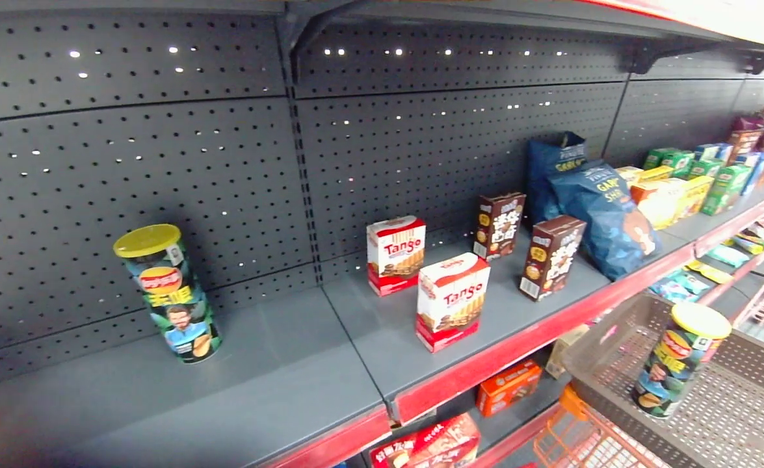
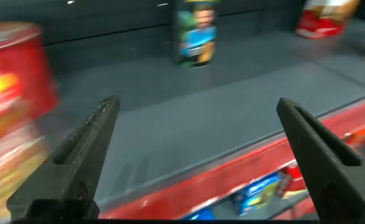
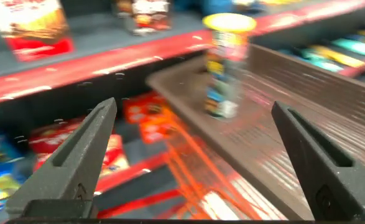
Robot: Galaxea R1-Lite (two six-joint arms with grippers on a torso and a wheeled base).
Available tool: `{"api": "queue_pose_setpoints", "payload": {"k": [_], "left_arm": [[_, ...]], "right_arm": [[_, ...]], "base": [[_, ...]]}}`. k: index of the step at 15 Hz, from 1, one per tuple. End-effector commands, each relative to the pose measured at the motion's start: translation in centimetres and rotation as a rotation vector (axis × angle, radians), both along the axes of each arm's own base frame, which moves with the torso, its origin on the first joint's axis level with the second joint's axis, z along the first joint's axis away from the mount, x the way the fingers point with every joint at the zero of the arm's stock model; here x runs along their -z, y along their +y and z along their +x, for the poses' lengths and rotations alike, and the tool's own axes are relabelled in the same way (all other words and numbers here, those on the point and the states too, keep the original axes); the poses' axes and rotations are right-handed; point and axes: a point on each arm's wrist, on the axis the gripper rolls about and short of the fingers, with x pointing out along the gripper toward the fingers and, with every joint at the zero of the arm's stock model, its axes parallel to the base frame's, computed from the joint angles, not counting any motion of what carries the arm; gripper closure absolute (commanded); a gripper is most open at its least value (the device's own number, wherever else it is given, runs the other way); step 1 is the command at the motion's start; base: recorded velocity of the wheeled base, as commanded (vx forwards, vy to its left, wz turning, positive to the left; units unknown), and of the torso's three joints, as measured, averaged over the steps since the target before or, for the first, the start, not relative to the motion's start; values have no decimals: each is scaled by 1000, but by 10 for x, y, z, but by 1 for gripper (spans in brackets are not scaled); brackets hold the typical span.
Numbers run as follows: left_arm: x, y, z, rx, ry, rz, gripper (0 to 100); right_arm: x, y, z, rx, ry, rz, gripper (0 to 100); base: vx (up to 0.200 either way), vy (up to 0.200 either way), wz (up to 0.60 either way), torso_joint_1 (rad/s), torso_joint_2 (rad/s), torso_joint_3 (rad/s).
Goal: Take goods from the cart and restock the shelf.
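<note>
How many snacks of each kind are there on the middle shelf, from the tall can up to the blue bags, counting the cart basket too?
Cans: 2
Red-and-white boxes: 2
Brown boxes: 2
Blue bags: 2
Total: 8

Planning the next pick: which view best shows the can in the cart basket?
The head view: the can stands upright in the brown basket, visible lid to base. The right wrist view has it beyond the open right gripper. The left wrist view faces the shelf.

A shop: stocked shelf (image 1: 329, 364), snack boxes (image 1: 452, 300).
</note>
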Motion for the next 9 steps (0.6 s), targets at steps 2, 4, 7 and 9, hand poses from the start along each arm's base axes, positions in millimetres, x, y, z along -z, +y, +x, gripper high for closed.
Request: {"api": "queue_pose_setpoints", "payload": {"k": [2,4,7,9], "left_arm": [[0,0,0,-1,0,-1,0],[0,0,0,1,0,-1,0],[0,0,0,1,0,-1,0],[0,0,0,2,0,-1,0]], "right_arm": [[0,0,0,0,0,0,0],[0,0,0,0,0,0,0],[0,0,0,0,0,0,0],[0,0,0,0,0,0,0]], "base": [[0,0,-600,2,-2,5],[0,0,-300,-1,1,1],[0,0,0,0,0,0],[0,0,0,0,0,0]]}}
